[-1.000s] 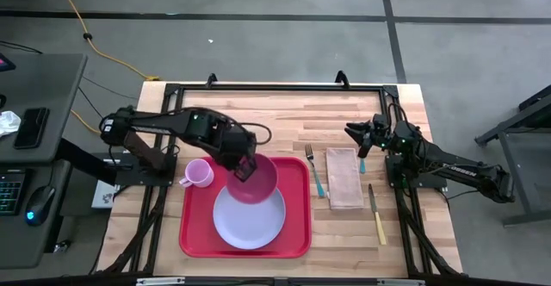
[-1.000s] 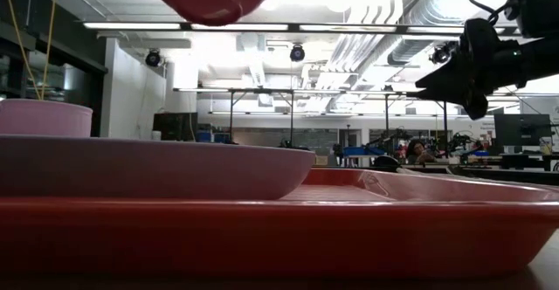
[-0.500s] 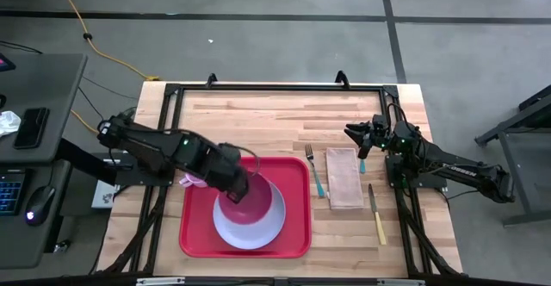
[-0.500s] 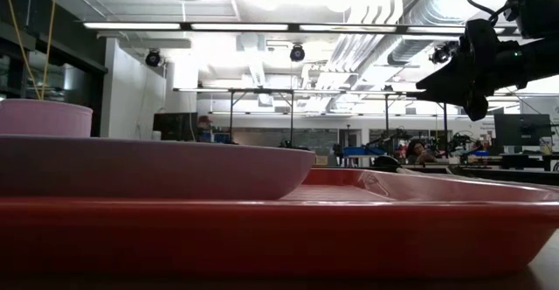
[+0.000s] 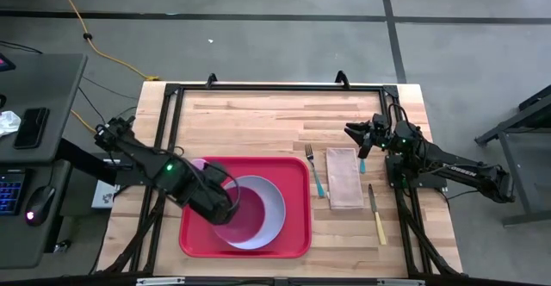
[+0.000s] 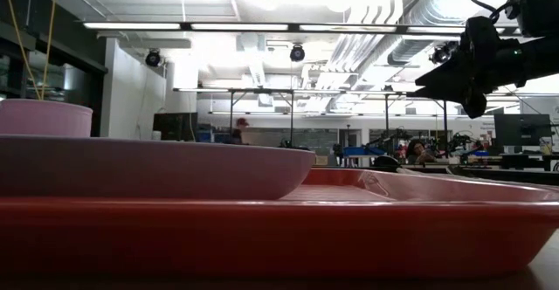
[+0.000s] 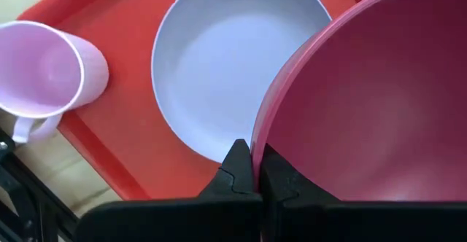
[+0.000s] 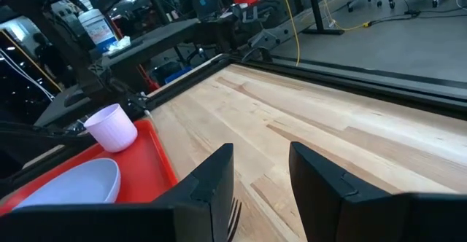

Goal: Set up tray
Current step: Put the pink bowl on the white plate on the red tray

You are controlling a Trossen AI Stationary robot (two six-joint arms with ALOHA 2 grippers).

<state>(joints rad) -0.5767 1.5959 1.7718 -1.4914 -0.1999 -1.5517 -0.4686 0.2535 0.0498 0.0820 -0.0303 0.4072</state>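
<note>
Tray point(image 5: 293, 226) sits on the table point(image 5: 258, 122) toward the front, left of centre, w/ a pale plate point(image 5: 274, 202) lying flat in it. Left gripper point(image 5: 231, 210) is over the tray's left half, fingers point(image 7: 241, 170) pinched tight on the rim of a dark pink bowl point(image 5: 250, 221), which it holds above the plate. Pink cup point(image 7: 40, 71) shows in the left wrist view at the tray's edge, partly on the rim as far as can be told; in the high view the arm hides most of it. Right of the tray, apart from it: fork point(image 5: 316, 172), then napkin point(image 5: 344, 178), then knife point(image 5: 376, 213), all on bare wood. Right gripper point(image 5: 360, 137) waits near the napkin's far end, above the table, fingers point(image 8: 211, 180) parted w/ nothing between them
</note>
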